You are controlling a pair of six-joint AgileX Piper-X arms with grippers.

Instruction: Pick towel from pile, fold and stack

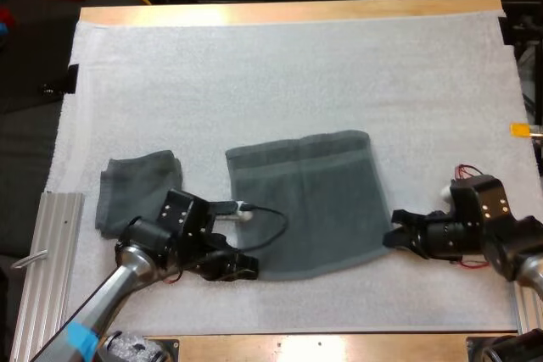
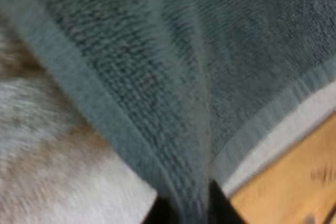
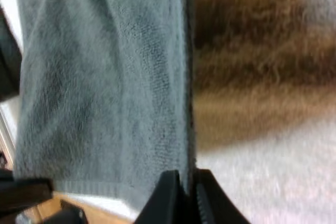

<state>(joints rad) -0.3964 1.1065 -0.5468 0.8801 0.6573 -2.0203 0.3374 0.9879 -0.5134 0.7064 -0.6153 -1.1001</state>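
Towel (image 1: 305, 201) is spread mid-mat, its near edge lifted. Left gripper (image 1: 242, 264) is clamped on its near-left corner, right gripper (image 1: 397, 235) on its near-right corner; both wrist views show cloth pinched between the fingers. From above, the left fingertips are hard to make out against the dark arm. Folded towel (image 1: 136, 188) sits left of the towel, apart. Open mat (image 1: 254, 65) lies beyond its far edge; wooden table (image 1: 339, 347) edge runs near its near hem.

The spread towel (image 1: 301, 201) is showing matt, nubbly terry cloth; the white mat (image 1: 288, 65) is looking fleecy; the worktop (image 1: 288, 13) at twelve o'clock is showing smooth wood.
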